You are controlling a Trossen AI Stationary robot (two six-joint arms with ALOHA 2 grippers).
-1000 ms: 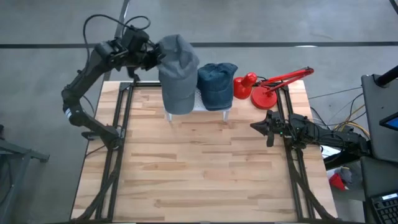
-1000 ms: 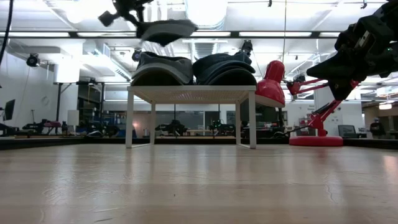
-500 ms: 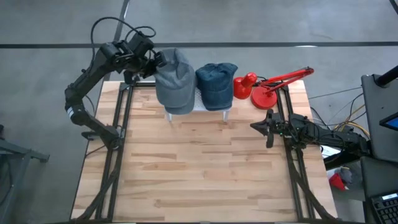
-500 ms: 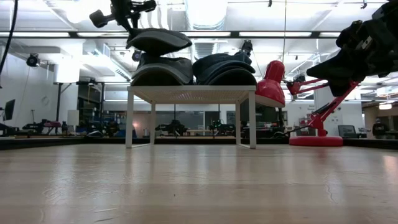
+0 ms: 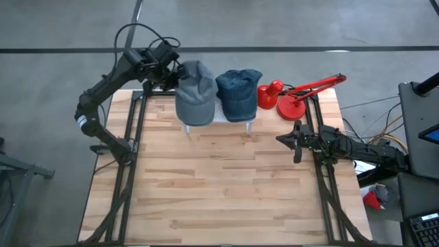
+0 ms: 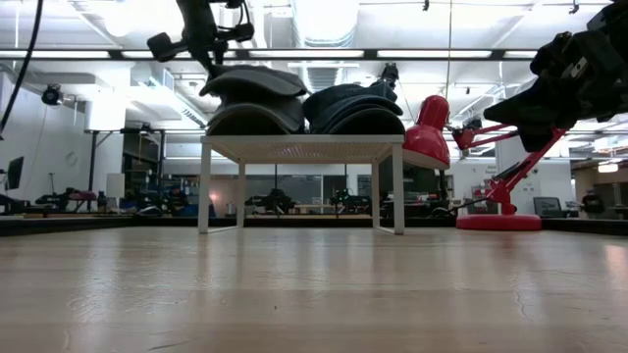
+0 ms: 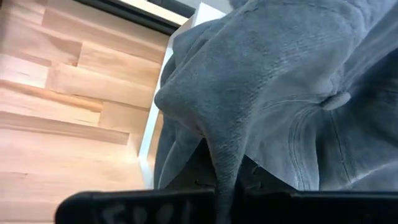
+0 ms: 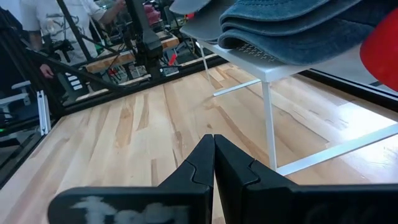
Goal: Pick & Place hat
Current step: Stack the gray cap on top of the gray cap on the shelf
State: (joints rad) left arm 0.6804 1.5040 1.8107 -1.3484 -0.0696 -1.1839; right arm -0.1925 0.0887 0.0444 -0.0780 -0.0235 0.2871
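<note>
The left tool (image 5: 171, 68) hangs over the far left part of the light wooden plank counter (image 5: 219, 192), clenched on the edge of a soft grey fabric hat (image 5: 194, 92); in the left wrist view a fold of the grey cloth (image 7: 261, 106) runs down between the tool's dark fingers. The grey hat lies on top of a stack of grey hats (image 6: 255, 116) at the left end of a small white metal rack with thin legs (image 6: 304, 149), which stands by the middle of the counter's far edge. In the low view the held hat (image 6: 253, 80) touches the stack at its right side and is tilted up at its left, where the tool grips it. Just beside it, on the right end of the rack, sits a stack of blue denim hats (image 5: 239, 92), touching the grey ones. A red desk lamp with a round base (image 5: 291, 96) stands near the far right corner of the counter, its shade close to the blue hats. The right tool (image 5: 296, 140) waits over the right edge of the counter, well apart from the rack, with its fingers (image 8: 202, 165) pressed together on nothing.
</note>
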